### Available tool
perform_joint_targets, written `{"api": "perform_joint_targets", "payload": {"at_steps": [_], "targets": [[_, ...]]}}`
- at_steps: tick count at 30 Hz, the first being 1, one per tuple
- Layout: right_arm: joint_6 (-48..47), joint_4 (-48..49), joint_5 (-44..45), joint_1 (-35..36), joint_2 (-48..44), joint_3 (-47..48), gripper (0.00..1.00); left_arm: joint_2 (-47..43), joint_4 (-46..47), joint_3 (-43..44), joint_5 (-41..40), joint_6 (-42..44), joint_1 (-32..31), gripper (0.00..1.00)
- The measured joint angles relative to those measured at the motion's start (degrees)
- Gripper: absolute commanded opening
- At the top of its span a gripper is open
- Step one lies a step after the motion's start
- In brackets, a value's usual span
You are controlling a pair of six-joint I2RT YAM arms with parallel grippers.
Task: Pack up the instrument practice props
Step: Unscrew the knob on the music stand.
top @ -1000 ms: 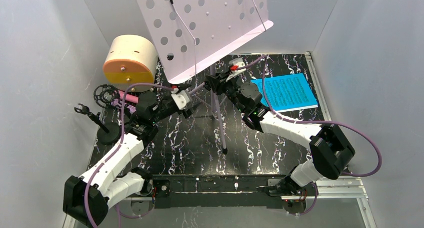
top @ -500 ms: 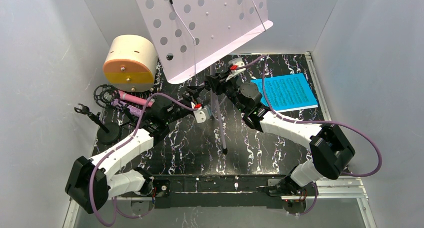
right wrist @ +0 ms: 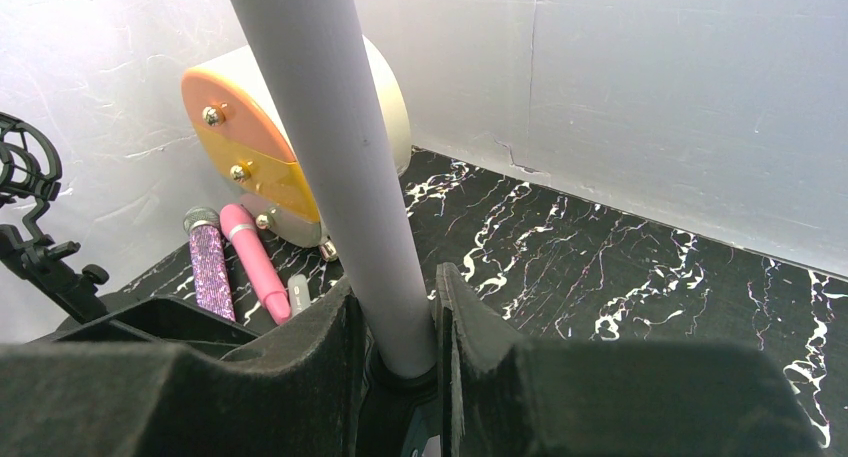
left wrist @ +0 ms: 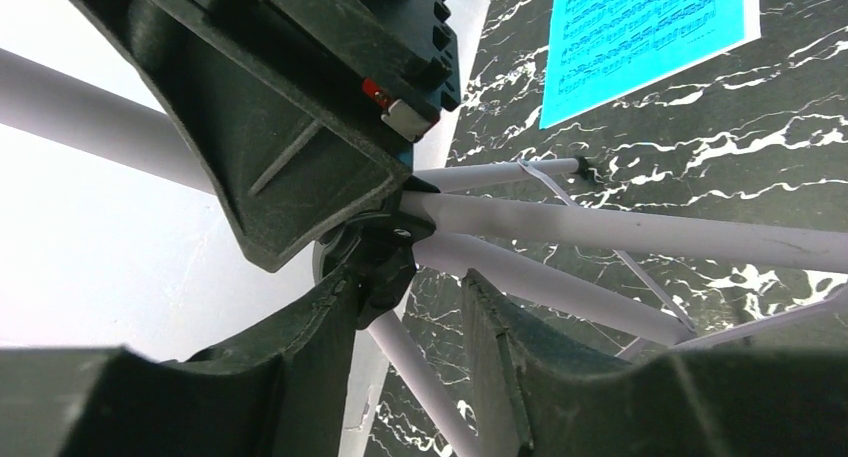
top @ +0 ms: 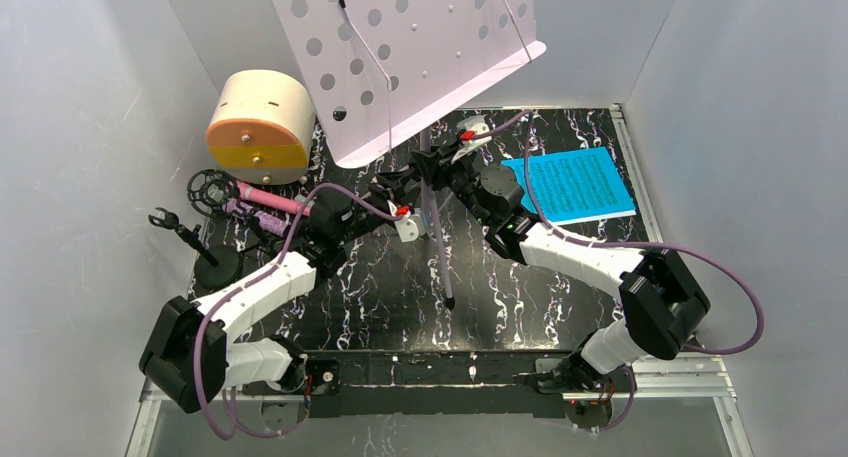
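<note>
Left fingers (left wrist: 410, 307) nearer, astride stand (left wrist: 620, 232) (hub)

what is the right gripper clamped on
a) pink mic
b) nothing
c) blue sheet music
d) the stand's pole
D: the right wrist view shows the right gripper with both fingers pressed against the lilac stand pole.

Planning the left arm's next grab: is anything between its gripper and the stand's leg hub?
Nothing visible. The open left gripper sits right at the hub; the right gripper, shut on the pole, is beside it, not between.
</note>
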Motion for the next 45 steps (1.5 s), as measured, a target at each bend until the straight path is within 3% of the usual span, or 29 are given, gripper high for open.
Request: {"api": "perform_joint_targets", "payload": {"at_steps": [9, 14, 20, 26, 36, 41, 45], "targets": [[0.1, 0.0, 0.0, 0.0, 0.0, 0.0, 0.01, 1.6, 4.0, 0.0, -1.5, -1.3, 0.0, 0.19], [0.1, 0.0, 0.1, 0.0, 0.0, 0.0, 0.01, 2.0, 5.2, -0.1, -2.4, -4.7, 0.0, 0.01], [0.2, 0.0, 0.2, 0.0, 0.0, 0.0, 0.01, 2.0, 6.6, -0.1, -5.0, -16.1, 0.0, 0.0], [0.4, 0.0, -0.3, 0.0, 0.0, 0.0, 0.01, 1.1, 7.2, -0.1, -12.7, -41.0, -0.8, 0.0], [1.2, -0.1, -2.0, 0.4, 0.0, 0.0, 0.01, -1.9, -0.2, 0.1, -26.1, -94.1, -1.0, 0.0], [1.5, -0.1, -2.0, 0.4, 0.0, 0.0, 0.01, -1.8, -5.8, 1.7, -26.3, -117.0, 0.3, 0.0], [1.8, -0.2, -1.8, 0.4, -0.2, 0.0, 0.01, -0.7, -3.3, -0.2, -22.3, -135.9, 2.2, 0.0]]}}
